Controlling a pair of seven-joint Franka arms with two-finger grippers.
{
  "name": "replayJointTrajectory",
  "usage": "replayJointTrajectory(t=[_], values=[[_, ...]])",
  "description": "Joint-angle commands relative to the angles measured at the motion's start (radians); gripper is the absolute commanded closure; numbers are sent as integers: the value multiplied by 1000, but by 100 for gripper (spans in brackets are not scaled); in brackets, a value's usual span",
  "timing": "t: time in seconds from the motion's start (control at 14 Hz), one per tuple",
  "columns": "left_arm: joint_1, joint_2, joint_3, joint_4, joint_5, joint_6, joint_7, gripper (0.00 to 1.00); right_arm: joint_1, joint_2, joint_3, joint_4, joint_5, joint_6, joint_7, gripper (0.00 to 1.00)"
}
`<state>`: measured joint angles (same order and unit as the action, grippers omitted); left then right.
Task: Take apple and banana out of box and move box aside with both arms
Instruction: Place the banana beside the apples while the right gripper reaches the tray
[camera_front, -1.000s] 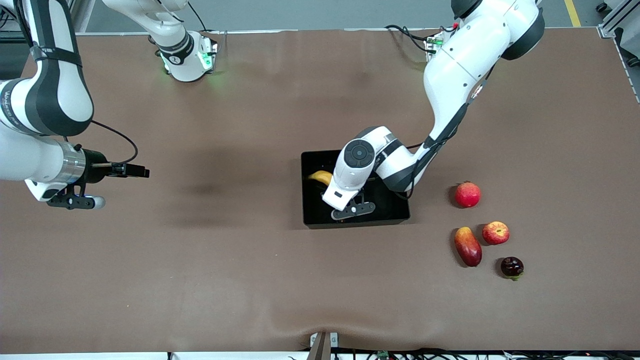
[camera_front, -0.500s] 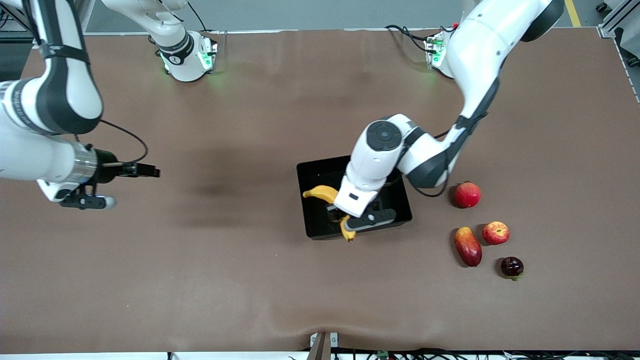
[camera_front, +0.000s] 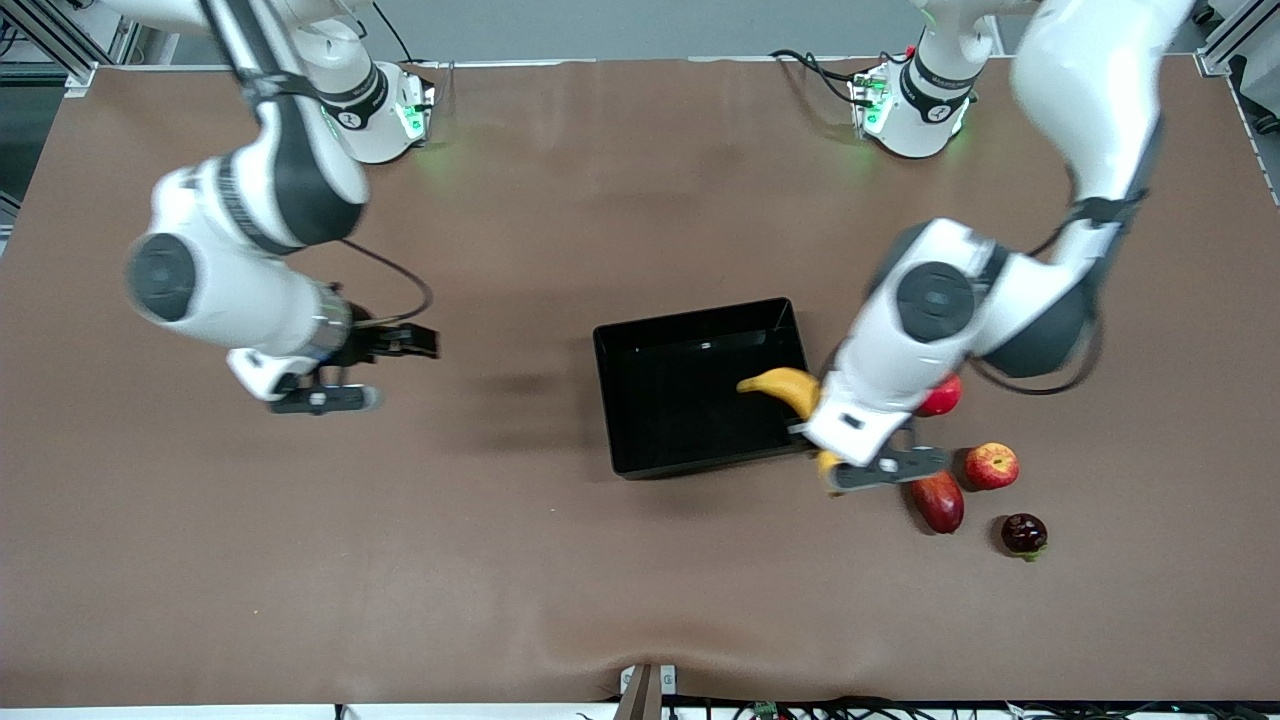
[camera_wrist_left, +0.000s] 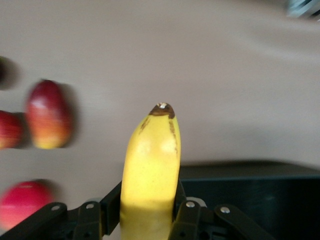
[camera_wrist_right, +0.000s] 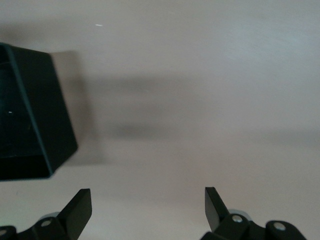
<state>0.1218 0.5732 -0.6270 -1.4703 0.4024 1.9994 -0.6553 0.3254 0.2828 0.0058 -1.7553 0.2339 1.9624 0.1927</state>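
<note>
Banana (camera_front: 783, 385) lifted from box (camera_front: 640, 400), four fruits beside

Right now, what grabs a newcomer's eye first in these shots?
The yellow banana, clamped in the left gripper in the air over the edge of the black box at the left arm's end. Next, the fruits on the table beside the box: an apple, a round red fruit, a mango, a dark fruit. The right gripper hangs over bare table, jaws open.
</note>
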Motion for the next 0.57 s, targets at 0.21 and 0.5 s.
replayJointTrajectory(t=[0.21,0.5], values=[[485,-107,-166,-290,7,5,443,100,153,102,-12,5,10,131,160,0],[650,-46,-160,-390,18,158,577,100,234,163,-12,19,2,257,296,0]])
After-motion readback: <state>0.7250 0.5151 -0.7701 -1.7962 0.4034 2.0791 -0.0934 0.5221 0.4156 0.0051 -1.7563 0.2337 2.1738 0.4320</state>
